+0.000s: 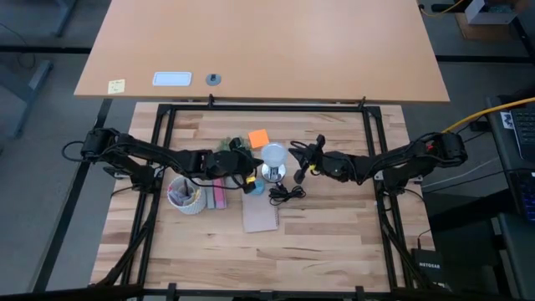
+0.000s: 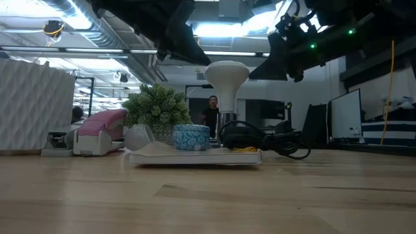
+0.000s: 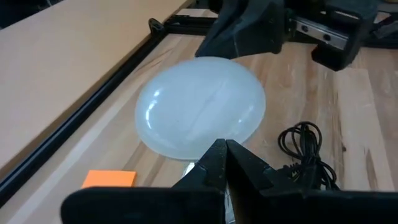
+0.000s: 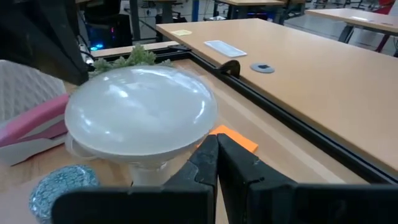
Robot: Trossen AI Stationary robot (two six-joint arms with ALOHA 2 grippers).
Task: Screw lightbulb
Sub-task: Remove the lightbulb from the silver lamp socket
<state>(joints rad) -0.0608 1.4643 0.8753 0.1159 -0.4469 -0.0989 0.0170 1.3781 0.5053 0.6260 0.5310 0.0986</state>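
Observation:
The lightbulb stands upright with its frosted white globe up and its neck down in the shiny socket, which rests on the table just behind a flat pad. My left gripper is shut just left of the globe, at globe height. My right gripper is shut just right of it, its tips level with the globe's underside. Both grippers show in the low view as dark shapes flanking the bulb from above. My left gripper has its shut tips against or just short of the globe's near edge; I cannot tell whether they touch. My right gripper has its shut tips beside the globe's rim, coming in nearly level from the table's right; I cannot tell whether they touch.
A coiled black cord lies right of the socket. A blue patterned tin, a small plant, a pink stapler, a cup of pens and an orange note crowd the left. A black frame rims the table.

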